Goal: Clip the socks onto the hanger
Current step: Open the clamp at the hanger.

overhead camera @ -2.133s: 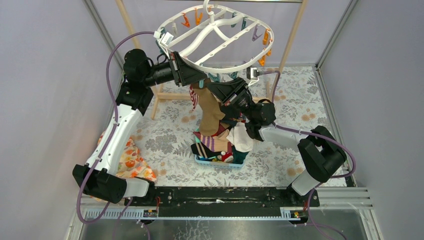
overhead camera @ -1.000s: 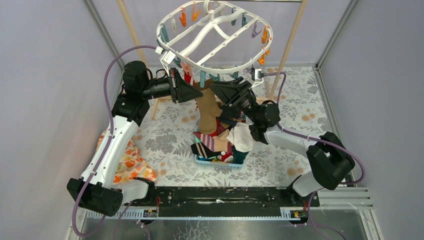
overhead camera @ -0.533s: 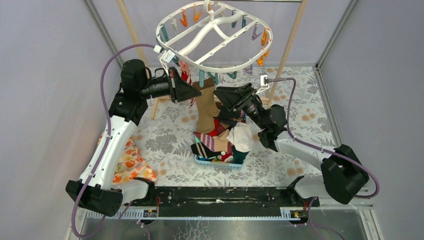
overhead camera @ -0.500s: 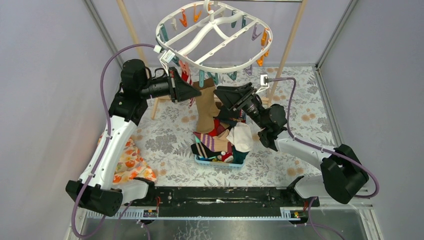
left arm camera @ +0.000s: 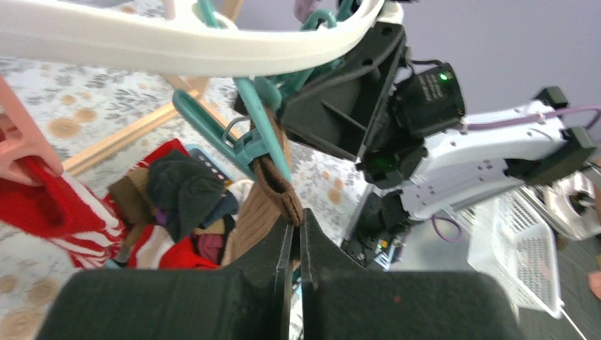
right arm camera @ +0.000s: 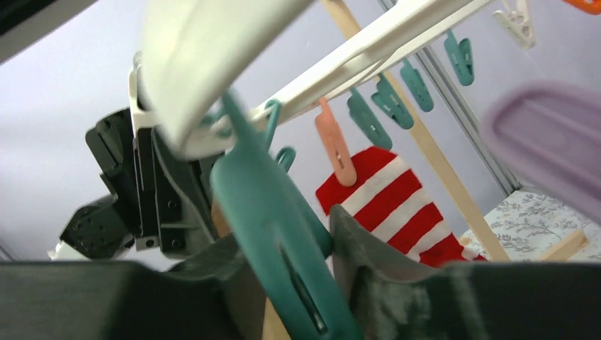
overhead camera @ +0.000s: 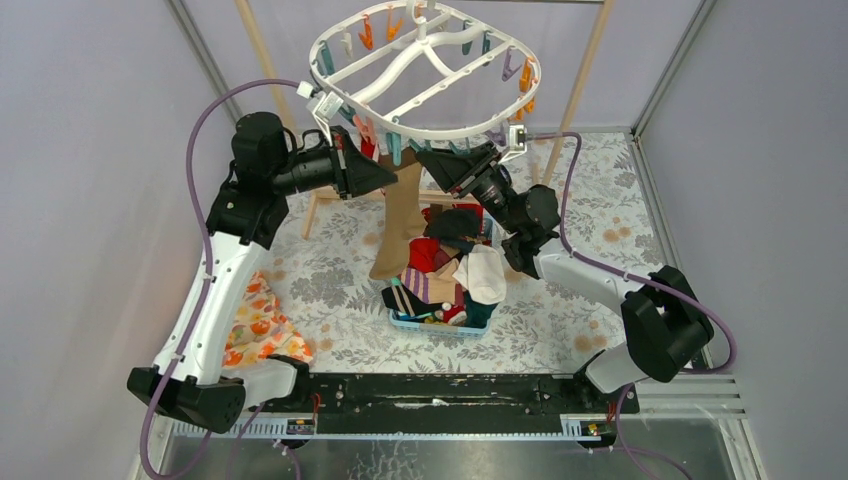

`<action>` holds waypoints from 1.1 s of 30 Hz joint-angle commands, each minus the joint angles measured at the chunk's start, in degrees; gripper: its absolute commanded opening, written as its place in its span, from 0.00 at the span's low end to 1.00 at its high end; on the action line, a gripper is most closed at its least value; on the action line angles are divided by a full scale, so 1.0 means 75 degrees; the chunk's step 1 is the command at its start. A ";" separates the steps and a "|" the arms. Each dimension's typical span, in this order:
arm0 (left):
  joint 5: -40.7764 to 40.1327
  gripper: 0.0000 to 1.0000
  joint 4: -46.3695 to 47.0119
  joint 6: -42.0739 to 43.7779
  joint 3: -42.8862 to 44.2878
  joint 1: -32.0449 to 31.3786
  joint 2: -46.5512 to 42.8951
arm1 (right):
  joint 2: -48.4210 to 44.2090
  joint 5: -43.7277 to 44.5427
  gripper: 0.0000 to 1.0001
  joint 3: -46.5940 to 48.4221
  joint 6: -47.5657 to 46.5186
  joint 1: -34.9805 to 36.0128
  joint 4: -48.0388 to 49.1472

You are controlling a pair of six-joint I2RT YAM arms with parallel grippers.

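The white oval hanger [overhead camera: 445,127] hangs at the back with coloured pegs on its rim. A red-and-white striped sock [right arm camera: 397,205] hangs from a pink peg [right arm camera: 333,145]. My left gripper [overhead camera: 385,180] is shut on the cuff of a brown sock [overhead camera: 395,225] and holds it up just under the rim. In the left wrist view the cuff [left arm camera: 273,188] sits at the lower end of a teal peg [left arm camera: 266,134]. My right gripper [overhead camera: 432,160] is closing on that teal peg [right arm camera: 283,234], right of the sock. More socks [overhead camera: 445,270] lie piled below.
A blue basket [overhead camera: 440,322] holds the sock pile on the floral table cover. An orange floral cloth [overhead camera: 255,325] lies at the front left. The wooden pole frame [overhead camera: 580,80] stands behind the hanger. Purple walls close in on both sides.
My right gripper has opened by the hanger rim and is closing on the teal peg. The brown sock's foot has swung left. The hanger has shifted slightly.
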 commanded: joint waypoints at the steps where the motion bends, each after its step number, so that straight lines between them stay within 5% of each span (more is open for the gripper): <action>1: -0.0953 0.04 -0.0422 0.0451 0.0421 0.0071 -0.0146 | -0.0115 -0.0155 0.33 0.0196 -0.0213 -0.0046 0.0673; 4: -0.1534 0.04 -0.0582 0.0583 0.0481 0.0065 -0.0143 | -0.0219 -0.0204 0.23 0.0114 -0.0263 -0.0045 0.0588; 9: -0.2246 0.06 -0.0726 0.0791 0.0580 0.0065 -0.0126 | -0.0442 -0.0195 0.22 0.0075 -0.0446 -0.0046 0.0346; 10: -0.2362 0.13 -0.0732 0.0817 0.0592 0.0065 -0.0137 | -0.0477 -0.0170 0.20 0.0074 -0.0496 -0.0045 0.0279; 13: -0.2503 0.61 -0.0780 0.0832 0.0598 0.0065 -0.0137 | -0.0516 -0.0022 0.13 0.0114 -0.0657 0.0003 0.0107; 14: -0.2504 0.67 -0.0791 0.0816 0.0601 0.0065 -0.0143 | -0.0532 0.0044 0.11 0.0138 -0.0745 0.0037 0.0024; 20: -0.2463 0.78 -0.1142 0.0810 0.1011 0.0066 -0.0162 | -0.0644 0.0936 0.00 0.0376 -0.1826 0.0566 -0.0903; 33: -0.2176 0.89 -0.1616 0.0358 0.1546 -0.0077 -0.0064 | -0.0601 0.3449 0.00 0.0555 -0.3462 0.1847 -0.1159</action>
